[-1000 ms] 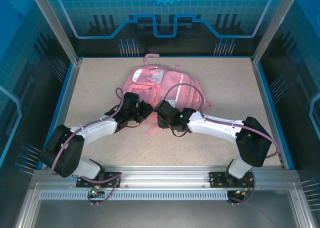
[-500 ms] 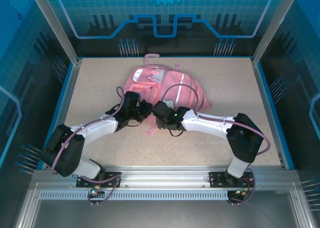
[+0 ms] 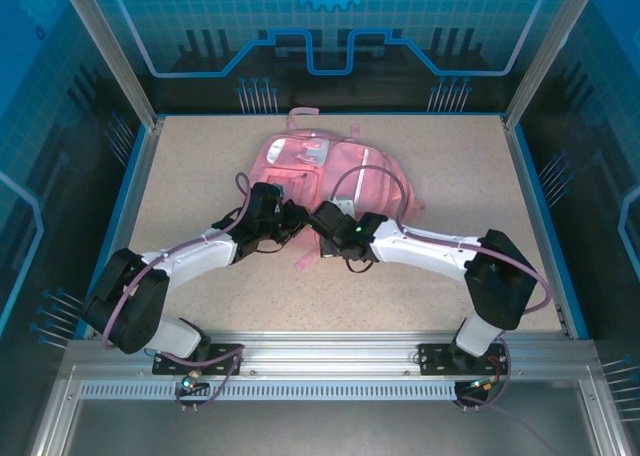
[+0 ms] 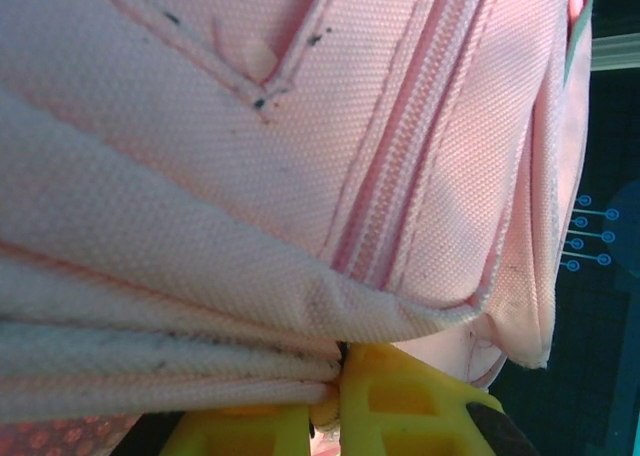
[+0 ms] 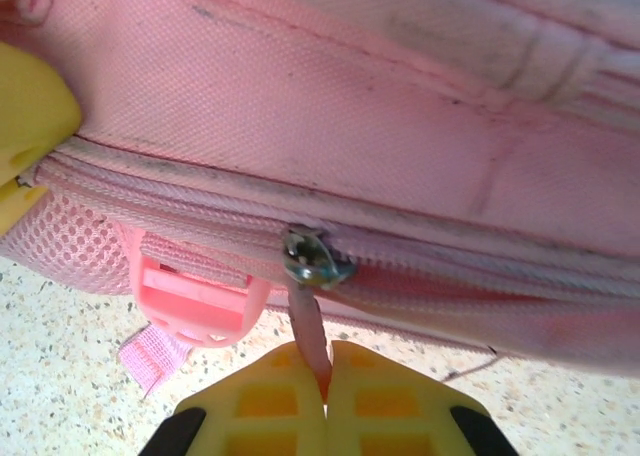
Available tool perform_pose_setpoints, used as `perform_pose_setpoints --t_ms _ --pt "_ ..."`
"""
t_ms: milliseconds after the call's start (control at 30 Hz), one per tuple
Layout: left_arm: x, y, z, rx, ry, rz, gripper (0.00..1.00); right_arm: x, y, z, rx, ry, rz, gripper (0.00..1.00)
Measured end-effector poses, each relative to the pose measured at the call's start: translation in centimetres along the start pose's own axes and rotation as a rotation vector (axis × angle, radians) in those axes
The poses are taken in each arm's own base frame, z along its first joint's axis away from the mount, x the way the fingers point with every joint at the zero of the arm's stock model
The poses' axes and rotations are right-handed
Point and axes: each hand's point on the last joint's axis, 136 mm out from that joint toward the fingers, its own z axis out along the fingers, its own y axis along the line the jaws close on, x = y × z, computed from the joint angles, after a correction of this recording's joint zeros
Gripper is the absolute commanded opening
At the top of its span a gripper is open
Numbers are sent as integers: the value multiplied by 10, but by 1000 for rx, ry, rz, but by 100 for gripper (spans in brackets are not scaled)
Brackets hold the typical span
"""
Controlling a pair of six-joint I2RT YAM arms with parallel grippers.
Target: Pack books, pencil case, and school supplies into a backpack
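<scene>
At table (image 3: 190,166) centre, top view: pink backpack (image 3: 345,171) lay flat, pale patch near its top too small to read. Left gripper (image 3: 294,219) and right gripper (image 3: 320,216) sat close together at its near edge, tips hidden against fabric.

Left wrist view: yellow fingers (image 4: 405,406) pressed together, pinching fold of backpack cloth. Zipper seam (image 4: 400,176) ran above. Bag cut off by frame.

Right wrist view: claw clamped tight on pink zipper pull (image 5: 308,331) hanging from metal slider (image 5: 315,258). Pink buckle (image 5: 195,301) just beside.
</scene>
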Motion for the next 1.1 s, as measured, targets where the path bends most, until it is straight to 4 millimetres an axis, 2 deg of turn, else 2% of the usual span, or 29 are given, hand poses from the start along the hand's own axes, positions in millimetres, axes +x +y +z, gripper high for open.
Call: perform_pose_setpoints --t_ms 133,233,333,433,533,600,667,800,900,1000,1100 --pt "2 -2 0 6 7 16 0 0 -24 -10 2 -9 34 0" --pt "-2 4 -1 -16 -3 16 0 2 -69 -12 100 -3 74 0" --pt "-6 7 -3 -23 -13 19 0 5 -103 -13 175 6 105 0" --pt "-6 6 -3 -23 -16 28 0 5 -112 -19 188 3 110 1" --pt "-6 6 -3 -22 -12 29 0 3 -103 -23 131 9 79 17" --pt "-6 6 -3 -21 -11 30 0 3 -92 -25 77 25 49 37" --pt "-5 6 -3 -19 -7 29 0 0 -76 -29 11 36 32 46" --pt "-5 5 -3 -17 -3 29 0 -18 -35 -41 -125 24 26 53" --pt "-4 5 -3 -16 -1 29 0 -36 -14 -43 -175 6 47 53" --pt "-4 5 -3 -16 -1 29 0 -45 -3 -35 -174 9 65 53" --pt "-4 5 -3 -16 0 29 0 -45 0 -25 -162 27 82 53"
